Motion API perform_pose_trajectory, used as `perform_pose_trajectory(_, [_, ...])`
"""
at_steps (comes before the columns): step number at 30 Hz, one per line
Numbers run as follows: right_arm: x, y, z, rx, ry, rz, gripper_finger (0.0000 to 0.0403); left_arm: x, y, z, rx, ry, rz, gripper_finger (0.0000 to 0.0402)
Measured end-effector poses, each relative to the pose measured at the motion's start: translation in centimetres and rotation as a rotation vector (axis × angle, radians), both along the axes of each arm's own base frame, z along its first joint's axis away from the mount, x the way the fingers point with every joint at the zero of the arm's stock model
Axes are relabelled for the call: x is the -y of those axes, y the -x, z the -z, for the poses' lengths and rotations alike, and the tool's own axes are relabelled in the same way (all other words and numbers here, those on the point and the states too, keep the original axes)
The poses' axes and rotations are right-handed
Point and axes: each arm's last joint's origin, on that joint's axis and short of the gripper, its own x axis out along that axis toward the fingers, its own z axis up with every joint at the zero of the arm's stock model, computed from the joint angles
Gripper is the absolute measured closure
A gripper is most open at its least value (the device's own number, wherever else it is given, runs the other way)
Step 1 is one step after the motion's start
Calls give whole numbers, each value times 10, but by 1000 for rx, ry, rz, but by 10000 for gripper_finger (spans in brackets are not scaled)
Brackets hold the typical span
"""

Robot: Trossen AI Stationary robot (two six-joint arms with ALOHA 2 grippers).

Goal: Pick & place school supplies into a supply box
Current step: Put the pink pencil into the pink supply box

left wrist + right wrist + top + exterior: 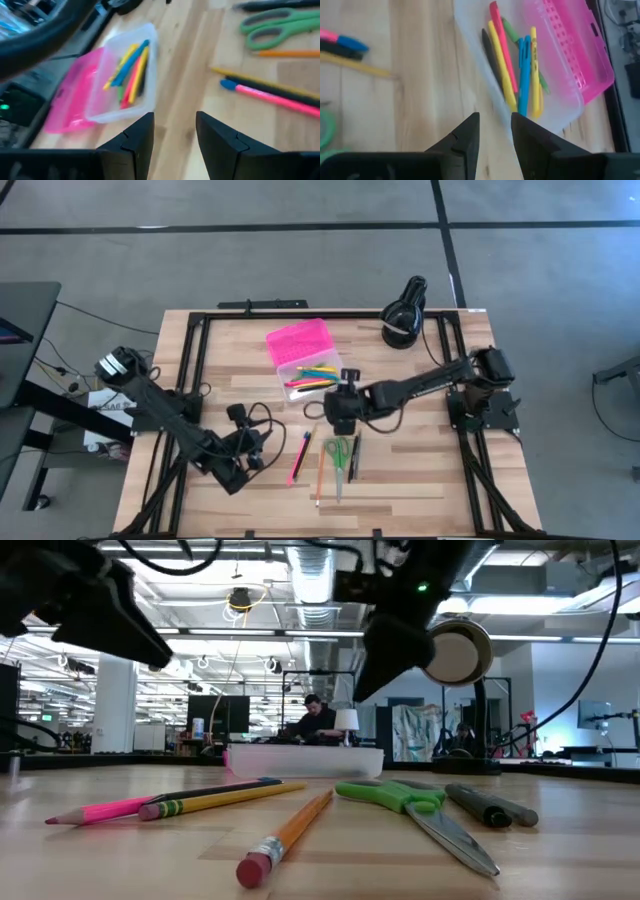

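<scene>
The supply box has a hot pink lid [297, 340] lying open beside its clear base [312, 376], which holds several pens and markers [517, 75]. On the table nearer the front lie a pink pencil [299, 458], a yellow pencil [215, 798], an orange pencil [318, 475], green-handled scissors [338, 455] and a black marker [355, 457]. My right gripper [495, 131] hangs open over bare wood just beside the base's near edge. Left of the loose supplies, my left gripper [175, 134] is open above the table, with nothing between its fingers.
A black rounded object with a white band [403, 317] stands at the far right. Black frame rails [190, 350] run along the table's sides. A cable [262, 418] loops beside my left gripper. Bare wood lies between the box and the loose supplies.
</scene>
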Motion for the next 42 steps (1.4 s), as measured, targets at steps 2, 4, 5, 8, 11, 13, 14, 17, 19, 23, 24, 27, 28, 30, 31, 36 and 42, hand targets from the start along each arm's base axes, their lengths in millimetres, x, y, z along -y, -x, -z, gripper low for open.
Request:
perform_pose_trajectory(2, [-7, 6, -1, 28, -8, 18, 296, 2, -8, 1, 8, 23, 20, 260])
perform_pose_trajectory(4, [-16, 17, 1, 44, -1, 33, 296, 4, -16, 3, 8, 44, 54, 260])
perform_pose_trajectory(5, [-21, 23, 1, 60, 6, 34, 296, 5, -19, 3, 6, 57, 73, 260])
perform_pose_trajectory(8, [-39, 43, 3, 127, 28, 23, 296, 8, -29, 7, -2, 89, 128, 260])
perform_pose_trajectory(11, [-57, 63, 7, 194, 23, -29, 296, 9, -35, 12, -19, 118, 153, 260])
perform_pose_trajectory(13, [-67, 77, 9, 243, 15, -68, 296, 8, -37, 15, -28, 126, 151, 260])
perform_pose_trajectory(14, [-72, 82, 11, 269, 9, -84, 296, 8, -38, 17, -32, 128, 147, 260])
perform_pose_trajectory(17, [-83, 98, 15, 325, 7, -125, 296, 6, -41, 19, -25, 144, 130, 260])
perform_pose_trajectory(19, [-89, 105, 16, 363, 21, -135, 296, 5, -44, 18, -4, 174, 122, 260])
perform_pose_trajectory(23, [-92, 113, 14, 375, 62, -142, 296, 2, -51, 16, 29, 234, 124, 260])
perform_pose_trajectory(24, [-92, 114, 13, 376, 61, -145, 296, 2, -54, 16, 35, 256, 130, 260])
perform_pose_trajectory(27, [-92, 114, 12, 382, 59, -147, 296, 3, -59, 22, 20, 276, 161, 260])
perform_pose_trajectory(28, [-92, 115, 12, 376, 61, -149, 296, 3, -62, 25, 18, 283, 177, 260])
perform_pose_trajectory(30, [-93, 115, 12, 372, 62, -154, 296, 4, -67, 32, -9, 277, 215, 260])
perform_pose_trajectory(31, [-93, 116, 12, 370, 63, -155, 296, 4, -68, 36, -25, 279, 231, 260])
perform_pose_trajectory(36, [-93, 116, 13, 364, 65, -156, 296, -1, -78, 52, -77, 296, 260, 260])
perform_pose_trajectory(42, [-93, 116, 14, 362, 63, -151, 296, -7, -82, 55, -101, 336, 272, 260])
